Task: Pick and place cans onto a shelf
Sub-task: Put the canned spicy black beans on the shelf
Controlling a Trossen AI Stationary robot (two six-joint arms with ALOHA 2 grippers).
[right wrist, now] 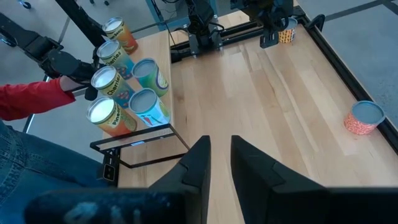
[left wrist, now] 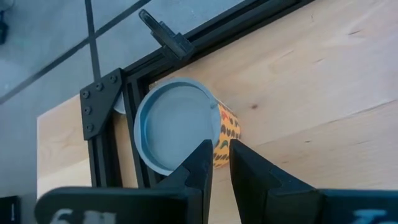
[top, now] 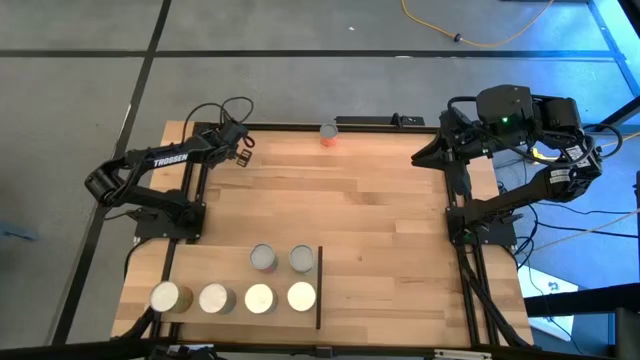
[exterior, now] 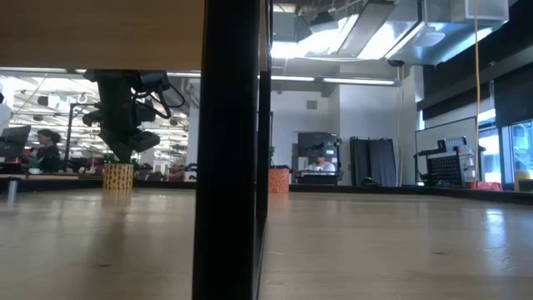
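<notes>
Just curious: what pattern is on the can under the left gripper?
Orange with dark spots, clearest in the left wrist view.

Six cans [top: 258, 298] stand on the shelf [top: 240, 320] at the bench's [top: 380, 240] near left; a seventh can [top: 329, 134] stands at the far edge, an eighth [left wrist: 186, 127] at the far-left corner.

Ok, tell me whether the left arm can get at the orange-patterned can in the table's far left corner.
Probably yes: the left tool hangs right over the orange-patterned can, its narrow gap above the can's rim, and nothing lies between them. The black frame rail alongside may crowd it.
</notes>
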